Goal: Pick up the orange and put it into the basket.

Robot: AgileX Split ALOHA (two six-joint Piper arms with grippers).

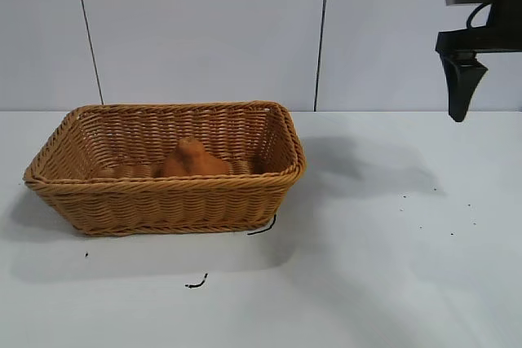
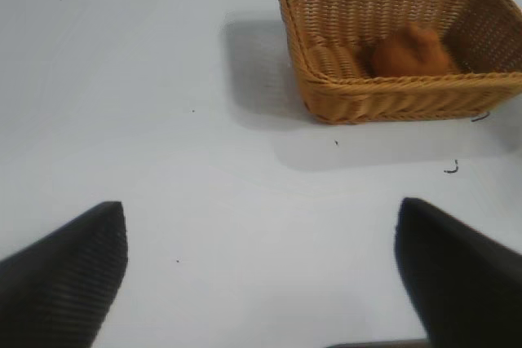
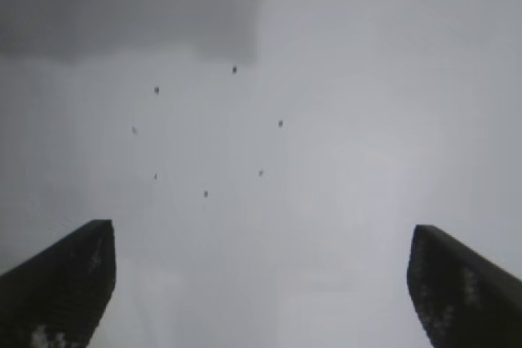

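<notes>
The orange (image 1: 191, 160) sits inside the basket (image 1: 163, 201).
The basket is on the left of the white table (image 1: 391, 266). The right gripper (image 1: 461, 99) hangs high at the far right, fingers wide apart, holding nothing. The left gripper (image 2: 261, 275) is spread open too, empty.

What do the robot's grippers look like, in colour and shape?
The right gripper is black, its fingers tapering downward to a blunt tip, with a black cable looping above it and a grey block on top. In the wrist views, the fingers of both grippers are dark wedges; the right gripper shows pale speckles.
</notes>
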